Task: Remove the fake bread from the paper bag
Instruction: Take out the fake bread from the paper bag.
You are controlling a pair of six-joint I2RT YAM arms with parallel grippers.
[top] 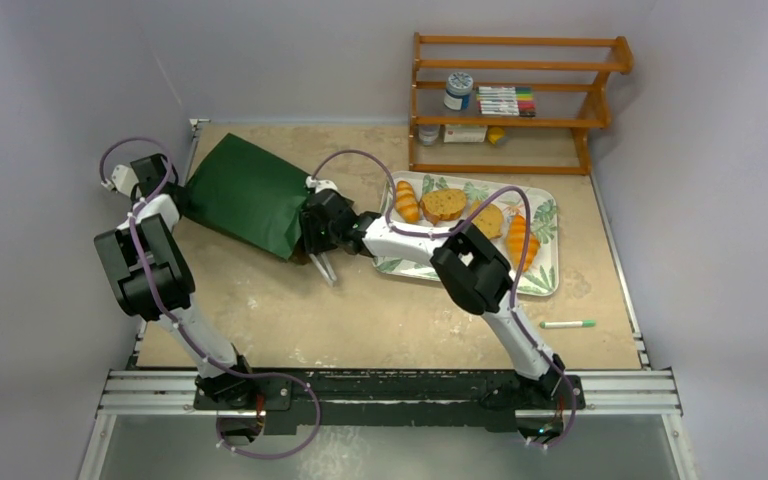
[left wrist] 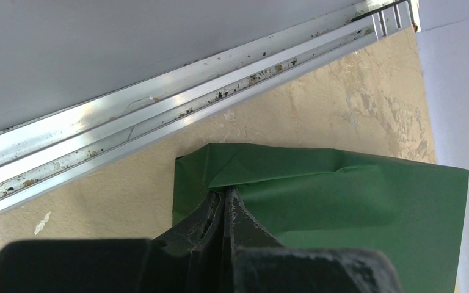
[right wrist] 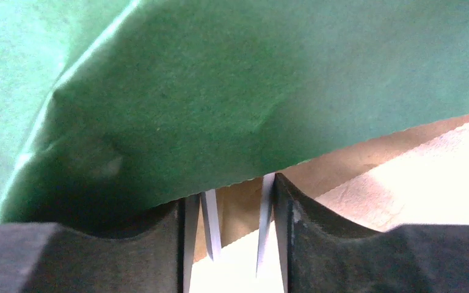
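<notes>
The dark green paper bag [top: 248,195] lies on its side at the table's far left, and no bread shows in it. My left gripper [top: 182,196] is at its closed left end. In the left wrist view the left gripper [left wrist: 227,193] is shut on a fold of the bag [left wrist: 354,195]. My right gripper [top: 322,266] is at the bag's mouth. In the right wrist view the right gripper [right wrist: 238,195] is partly open and holding metal tongs under the green lip [right wrist: 250,91], with brown kraft paper behind. Several fake bread pieces [top: 443,204] lie on the leaf-patterned tray [top: 545,275].
A wooden shelf [top: 600,110] with a jar, markers and small boxes stands at the back right. A green marker pen [top: 567,324] lies near the front right. An aluminium rail [left wrist: 159,116] runs along the table's left edge beside the bag.
</notes>
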